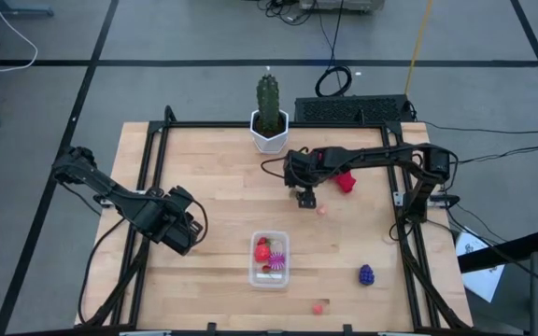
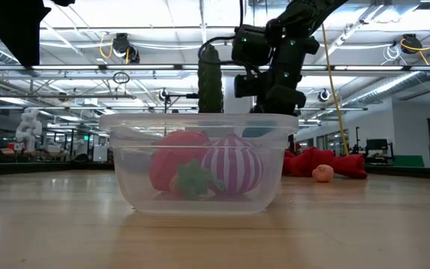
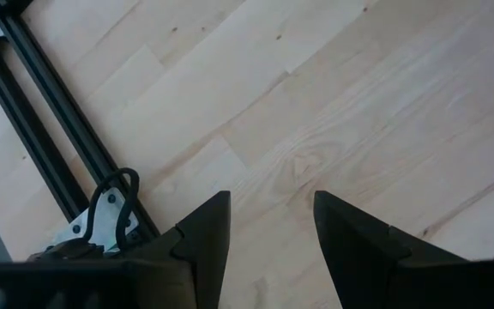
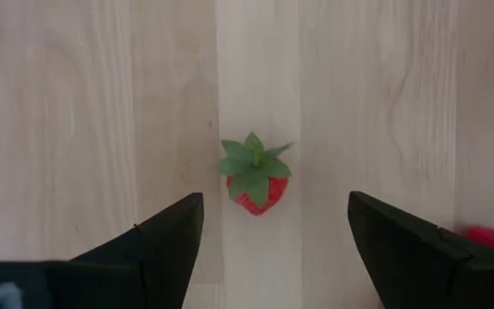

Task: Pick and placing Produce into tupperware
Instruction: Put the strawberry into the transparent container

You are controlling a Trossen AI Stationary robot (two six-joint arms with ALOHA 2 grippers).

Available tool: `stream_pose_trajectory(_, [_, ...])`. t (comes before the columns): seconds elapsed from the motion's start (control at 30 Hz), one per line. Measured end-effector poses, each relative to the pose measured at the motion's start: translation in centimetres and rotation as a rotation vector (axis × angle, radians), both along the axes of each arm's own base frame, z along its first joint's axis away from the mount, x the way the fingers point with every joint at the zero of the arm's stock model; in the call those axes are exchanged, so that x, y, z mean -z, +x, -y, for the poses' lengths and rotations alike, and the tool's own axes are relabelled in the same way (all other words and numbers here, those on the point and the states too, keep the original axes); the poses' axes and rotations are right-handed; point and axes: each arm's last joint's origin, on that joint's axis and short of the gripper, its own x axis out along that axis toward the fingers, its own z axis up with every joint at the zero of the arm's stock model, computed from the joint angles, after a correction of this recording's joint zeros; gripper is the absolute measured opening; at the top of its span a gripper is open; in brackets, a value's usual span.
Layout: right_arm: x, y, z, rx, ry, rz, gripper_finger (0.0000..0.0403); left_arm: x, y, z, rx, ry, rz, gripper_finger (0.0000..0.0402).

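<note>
The clear tupperware (image 1: 270,259) (image 2: 200,161) stands near the table's near edge and holds a red strawberry (image 2: 174,168) and a magenta striped round piece (image 2: 231,164). My right gripper (image 1: 304,194) (image 4: 273,240) hangs open above another strawberry (image 4: 254,178), which lies on the wood with its green leaves up. The fingers stand on either side of it without touching. A purple grape bunch (image 1: 366,274) and two tiny pink pieces (image 1: 321,210) (image 1: 318,307) lie on the table. My left gripper (image 1: 180,233) (image 3: 271,223) waits open over bare wood at the left.
A green cactus in a white pot (image 1: 269,117) stands at the far edge. A red cloth (image 1: 346,181) (image 4: 491,240) lies just right of my right gripper. A black frame rail (image 3: 67,146) runs along the table's left side near my left gripper.
</note>
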Motion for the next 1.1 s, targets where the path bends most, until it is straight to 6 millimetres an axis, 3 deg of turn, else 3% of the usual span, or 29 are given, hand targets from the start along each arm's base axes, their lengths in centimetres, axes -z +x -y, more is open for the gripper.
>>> stream_pose_trajectory(0.5, [-0.6,0.4,1.1,0.019,0.027,0.021,0.0283,0.0,0.0,0.0,0.0,0.0,0.0,0.0175])
stream_pose_trajectory(0.87, [2.1,0.9,1.3,-0.009,0.059,-0.06,0.0283,0.0,0.0,0.0,0.0,0.0,0.0,0.0175])
stream_pose_trajectory(1.1, [2.3,1.1,1.4,-0.034,0.047,-0.046,0.0283,0.0,0.0,0.0,0.0,0.0,0.001,0.0175])
